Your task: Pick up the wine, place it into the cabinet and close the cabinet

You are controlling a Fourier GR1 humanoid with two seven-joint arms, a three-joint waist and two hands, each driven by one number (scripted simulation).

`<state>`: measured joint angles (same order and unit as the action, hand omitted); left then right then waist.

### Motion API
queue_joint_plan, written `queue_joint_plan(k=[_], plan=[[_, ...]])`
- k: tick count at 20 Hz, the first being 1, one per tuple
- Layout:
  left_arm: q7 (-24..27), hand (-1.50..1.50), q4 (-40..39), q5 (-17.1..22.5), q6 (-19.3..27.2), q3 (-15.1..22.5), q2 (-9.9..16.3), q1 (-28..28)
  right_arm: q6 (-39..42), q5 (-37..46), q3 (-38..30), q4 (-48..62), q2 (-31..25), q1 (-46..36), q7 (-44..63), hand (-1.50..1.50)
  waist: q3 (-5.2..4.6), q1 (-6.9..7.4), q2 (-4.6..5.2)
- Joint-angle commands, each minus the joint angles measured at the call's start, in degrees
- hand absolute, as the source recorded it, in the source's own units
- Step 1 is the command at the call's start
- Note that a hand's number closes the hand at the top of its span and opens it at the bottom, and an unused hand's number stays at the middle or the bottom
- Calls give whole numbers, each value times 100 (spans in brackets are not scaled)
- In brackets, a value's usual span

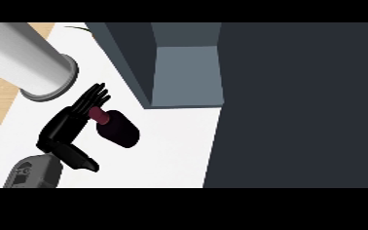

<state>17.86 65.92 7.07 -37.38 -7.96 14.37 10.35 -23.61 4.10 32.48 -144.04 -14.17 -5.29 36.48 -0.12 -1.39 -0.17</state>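
Wine (119, 129) stands on the tabletop (173, 146), your hand (72, 124) open beside it; lift carelessly and it may swing into the cabinet (183, 75).

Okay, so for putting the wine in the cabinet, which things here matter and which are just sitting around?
For the job:
wine bottle
cabinet, open
left hand, open beside the bottle

Just there:
grey cylinder at upper left
white counter

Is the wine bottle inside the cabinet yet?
No. The wine bottle is outside the open cabinet, on the counter, not yet in the left hand.
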Motion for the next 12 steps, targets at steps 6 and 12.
queue_joint_plan(k=[6, 12], plan=[[1348, -150, -1507, -836, 393, 6, 6, 358, -51, 502, 280, -1388, -427, 536, 319, -150, 0, -66, 0], [1564, -150, -2501, -894, -33, 188, -37, 722, -239, 600, 364, -1022, -419, 413, 77, -150, -1, -47, 11]])
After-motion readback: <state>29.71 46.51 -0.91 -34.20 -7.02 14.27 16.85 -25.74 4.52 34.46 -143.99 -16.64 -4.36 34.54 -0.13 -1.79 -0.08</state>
